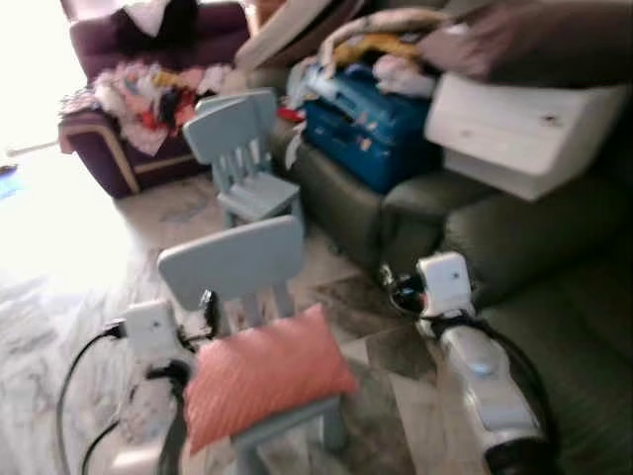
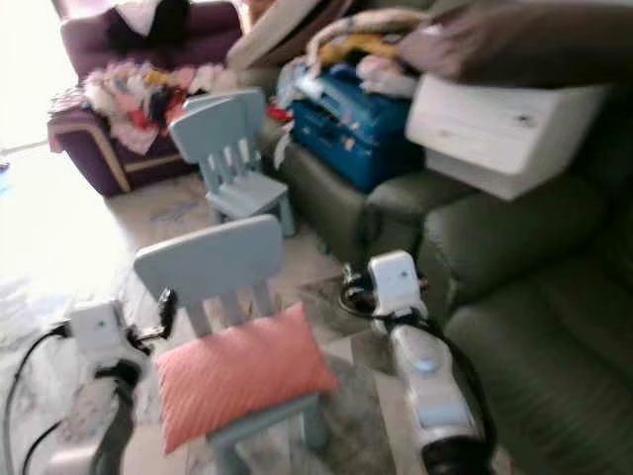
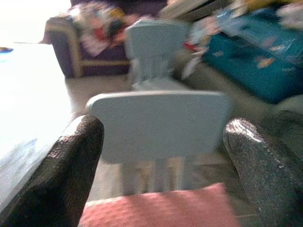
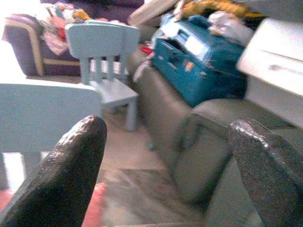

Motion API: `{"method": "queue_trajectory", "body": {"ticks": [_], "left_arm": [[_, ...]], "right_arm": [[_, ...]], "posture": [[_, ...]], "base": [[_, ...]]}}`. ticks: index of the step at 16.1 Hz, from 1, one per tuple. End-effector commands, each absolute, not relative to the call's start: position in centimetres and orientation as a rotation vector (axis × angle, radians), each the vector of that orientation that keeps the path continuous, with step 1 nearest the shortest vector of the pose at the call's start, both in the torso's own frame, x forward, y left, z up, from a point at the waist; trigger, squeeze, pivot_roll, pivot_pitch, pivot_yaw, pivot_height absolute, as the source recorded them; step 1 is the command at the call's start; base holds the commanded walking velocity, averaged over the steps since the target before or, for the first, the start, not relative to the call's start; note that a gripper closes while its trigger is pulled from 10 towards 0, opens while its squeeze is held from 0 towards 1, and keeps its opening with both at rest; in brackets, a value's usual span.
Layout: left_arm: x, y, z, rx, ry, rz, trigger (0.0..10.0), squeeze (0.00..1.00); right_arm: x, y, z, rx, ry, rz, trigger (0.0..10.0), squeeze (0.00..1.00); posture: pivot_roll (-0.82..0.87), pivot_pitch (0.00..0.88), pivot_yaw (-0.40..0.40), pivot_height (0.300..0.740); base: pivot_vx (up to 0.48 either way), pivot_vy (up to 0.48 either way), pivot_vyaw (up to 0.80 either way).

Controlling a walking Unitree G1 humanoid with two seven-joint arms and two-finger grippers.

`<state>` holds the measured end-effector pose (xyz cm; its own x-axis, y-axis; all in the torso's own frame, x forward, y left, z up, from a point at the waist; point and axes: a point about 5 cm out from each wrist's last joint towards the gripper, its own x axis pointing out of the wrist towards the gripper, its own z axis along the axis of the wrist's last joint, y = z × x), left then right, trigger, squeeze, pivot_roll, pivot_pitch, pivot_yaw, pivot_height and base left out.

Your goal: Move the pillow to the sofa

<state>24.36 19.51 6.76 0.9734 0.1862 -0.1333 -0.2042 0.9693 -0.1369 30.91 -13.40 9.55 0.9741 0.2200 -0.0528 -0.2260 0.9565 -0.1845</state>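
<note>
The pillow (image 1: 265,374) (salmon pink) lies on the seat of the near chair (image 1: 237,265). The left pincer (image 3: 161,156) is spread wide at the pillow's 9 o'clock, apart from it; the right pincer (image 4: 165,165), also wide, sits at its 3 o'clock beside the sofa (image 1: 554,297).

pillow (image 1: 265,374): salmon-pink, rectangular, with a fine textured weave; soft and slightly puffed.
pillow pose: lies flat, turned at a slant, one corner reaching past the seat's edge.
pillow place: on the seat of the nearer pale blue child's chair (image 1: 237,265), touching the foot of its backrest.
sofa (image 1: 554,297): dark green, smooth upholstery, rounded arm; it stands at the robot's right, near the chair but apart from the pillow.
sofa load: the far cushions carry a blue suitcase (image 1: 371,119), a white box (image 1: 514,124) and heaped cloth.
</note>
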Motion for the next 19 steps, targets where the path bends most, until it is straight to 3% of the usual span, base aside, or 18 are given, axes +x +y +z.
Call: {"method": "queue_trajectory", "body": {"ticks": [1, 3, 14, 19], "left_arm": [[24.58, 19.50, 6.82, -0.158, 0.125, 0.217, 10.0, 0.00], [24.59, 19.64, 6.79, -0.172, 0.127, 0.236, 10.0, 0.00], [24.70, 19.96, 6.85, -0.187, 0.131, 0.251, 10.0, 0.00], [24.70, 20.29, 6.88, -0.182, 0.131, 0.260, 10.0, 0.00]], "right_arm": [[30.94, -13.71, 9.83, -0.202, 0.023, 0.230, 10.0, 0.00], [30.90, -13.70, 9.81, -0.204, 0.023, 0.231, 10.0, 0.00], [30.76, -13.46, 9.69, -0.214, 0.023, 0.243, 10.0, 0.00], [30.82, -13.47, 9.68, -0.207, 0.024, 0.242, 10.0, 0.00]], "posture": [[-0.15, 0.000, 0.058, 0.740], [-0.15, 0.000, 0.059, 0.740], [-0.15, 0.002, 0.061, 0.740], [-0.15, 0.002, 0.061, 0.740]], "base": [[0.000, 0.000, 0.00], [0.000, 0.000, 0.00], [0.000, 0.000, 0.78], [0.000, 0.000, 0.10]]}}
